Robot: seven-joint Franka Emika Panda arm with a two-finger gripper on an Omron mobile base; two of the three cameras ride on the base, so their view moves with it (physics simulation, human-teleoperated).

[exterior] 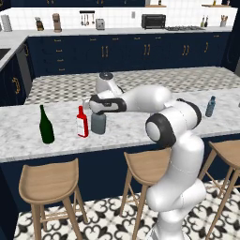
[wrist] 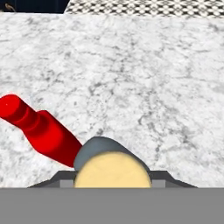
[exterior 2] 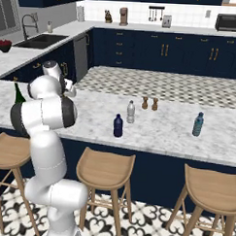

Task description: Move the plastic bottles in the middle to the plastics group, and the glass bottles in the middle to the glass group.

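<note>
The end effector (exterior: 98, 111) pinches the top of the squat grey bottle (exterior: 98, 123), which stands on the tabletop (exterior: 140, 126) just beside the red bottle (exterior: 82, 123), near the green bottle (exterior: 46, 125)

Six bottles (exterior 2: 118, 126), two shakers (exterior 2: 145, 102), four stools (exterior: 49, 180)

Home kitchen: navy cabinets (exterior: 140, 54), marble island counter (exterior: 140, 126), sink (exterior 2: 43, 40), probably toaster oven (exterior: 153, 21).

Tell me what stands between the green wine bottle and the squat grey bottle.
The red flat bottle stands between the green wine bottle and the grey bottle, seen in the left base view.
</note>
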